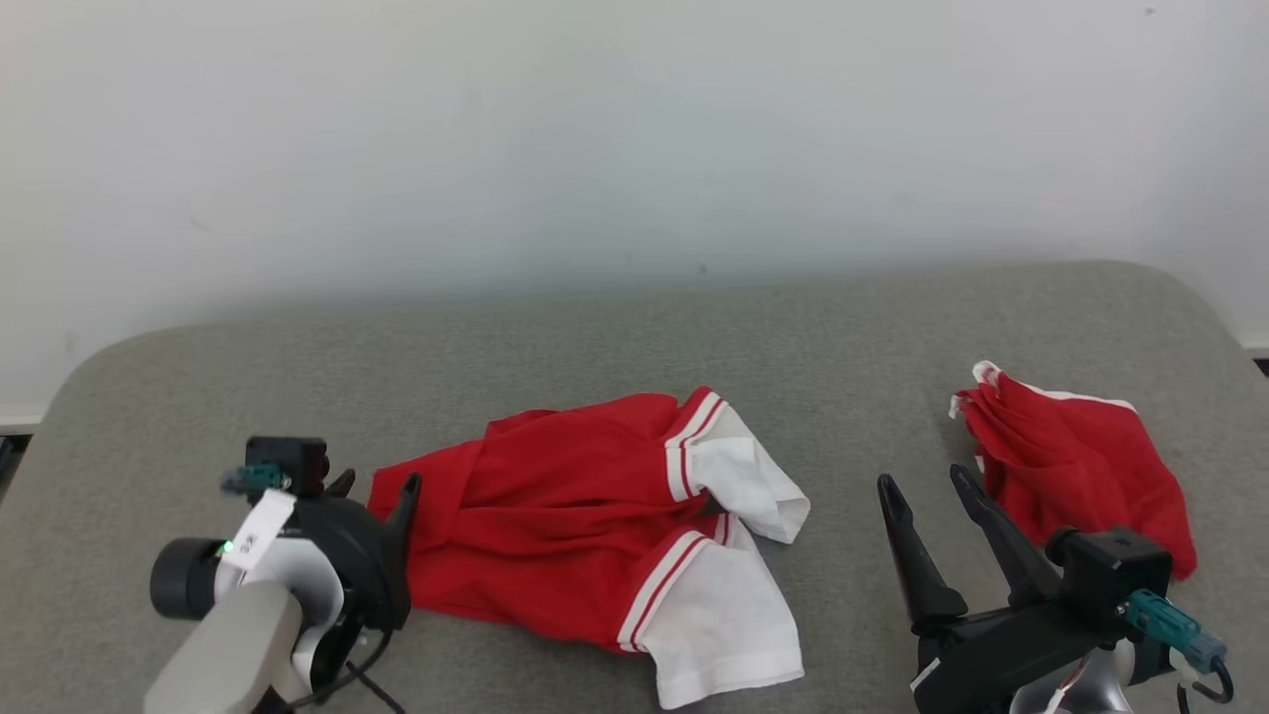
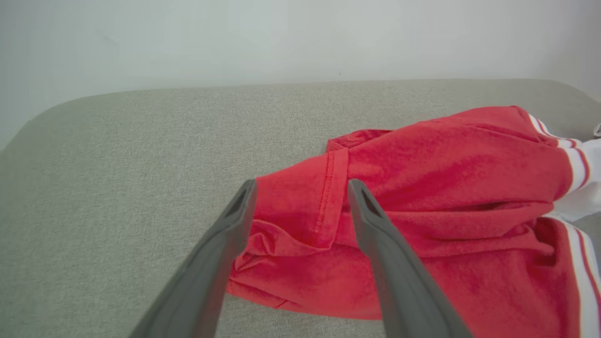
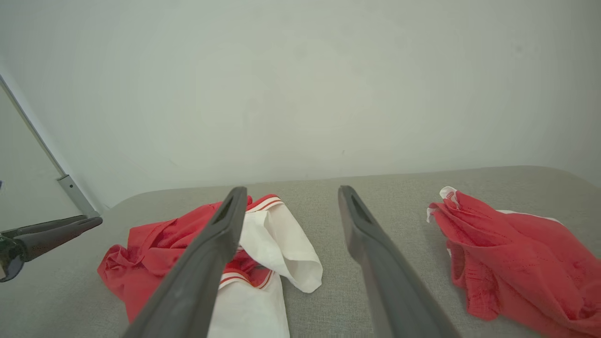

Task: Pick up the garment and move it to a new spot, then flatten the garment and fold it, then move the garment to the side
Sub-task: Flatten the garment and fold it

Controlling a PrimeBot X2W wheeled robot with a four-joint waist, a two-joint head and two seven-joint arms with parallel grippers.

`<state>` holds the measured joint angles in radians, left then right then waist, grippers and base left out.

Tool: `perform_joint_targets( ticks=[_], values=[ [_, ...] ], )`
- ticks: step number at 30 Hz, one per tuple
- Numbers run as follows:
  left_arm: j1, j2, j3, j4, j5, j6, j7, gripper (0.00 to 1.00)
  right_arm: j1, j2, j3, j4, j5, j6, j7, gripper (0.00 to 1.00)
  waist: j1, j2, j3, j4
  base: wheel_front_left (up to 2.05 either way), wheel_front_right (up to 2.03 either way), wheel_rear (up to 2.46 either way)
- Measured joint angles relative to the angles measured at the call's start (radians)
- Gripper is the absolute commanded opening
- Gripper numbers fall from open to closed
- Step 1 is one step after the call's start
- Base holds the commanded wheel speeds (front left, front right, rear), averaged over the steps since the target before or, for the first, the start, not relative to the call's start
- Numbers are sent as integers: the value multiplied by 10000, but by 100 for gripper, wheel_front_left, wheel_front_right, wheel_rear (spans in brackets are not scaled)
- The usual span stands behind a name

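Observation:
A crumpled red garment [image 1: 555, 516] with white striped sleeves [image 1: 739, 476] lies at the middle of the grey table [image 1: 634, 347]. My left gripper [image 1: 377, 488] is open at its left edge. In the left wrist view the left gripper [image 2: 301, 185] has its fingers standing apart on either side of a folded red hem [image 2: 328, 188]. My right gripper [image 1: 924, 481] is open over bare table, between this garment and a second red garment [image 1: 1081, 466]. From the right wrist, the right gripper [image 3: 292, 191] holds nothing, with the sleeved garment [image 3: 159, 239] to its left.
The second red garment [image 3: 507, 253], bunched with a bit of white trim, lies at the table's right. A pale wall [image 1: 634, 129] stands right behind the table. The table's far corners are rounded. Bare grey surface lies beyond both garments and at the far left.

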<state>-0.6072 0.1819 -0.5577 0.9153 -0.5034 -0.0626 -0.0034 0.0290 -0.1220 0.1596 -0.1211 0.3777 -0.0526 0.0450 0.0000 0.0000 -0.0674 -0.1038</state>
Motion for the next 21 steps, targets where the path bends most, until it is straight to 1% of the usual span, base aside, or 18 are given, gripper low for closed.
perform_joint_targets(
  ticks=[1, 3, 11, 16, 21],
  values=[
    [-81, 17, -21, 12, -2, -12, 188, 100, -5, 0, 36, -2, -2, 0, 8, 100, 0, 0, 22, -87, 0, 0, 0],
    [-296, 40, -58, 54, -67, -174, 663, 100, -12, -2, 77, -27, -2, 6, 79, 100, 0, 0, 72, -269, 0, 0, 0],
    [-1145, 238, -69, 238, -150, -173, 2483, 100, 29, -128, 117, -174, -8, 63, 182, 100, 0, 0, 372, -1119, 0, 0, 0],
    [-1848, 527, -90, 313, -109, 77, 3528, 100, 23, -217, 148, -395, -10, 92, 270, 100, 0, 0, 715, -1626, 0, 0, 0],
    [-2284, 892, -276, 368, 67, 199, 4395, 100, 13, -224, 186, -462, -10, 174, 347, 100, 1, 0, 1190, -2053, 0, 0, 0]
  ],
)
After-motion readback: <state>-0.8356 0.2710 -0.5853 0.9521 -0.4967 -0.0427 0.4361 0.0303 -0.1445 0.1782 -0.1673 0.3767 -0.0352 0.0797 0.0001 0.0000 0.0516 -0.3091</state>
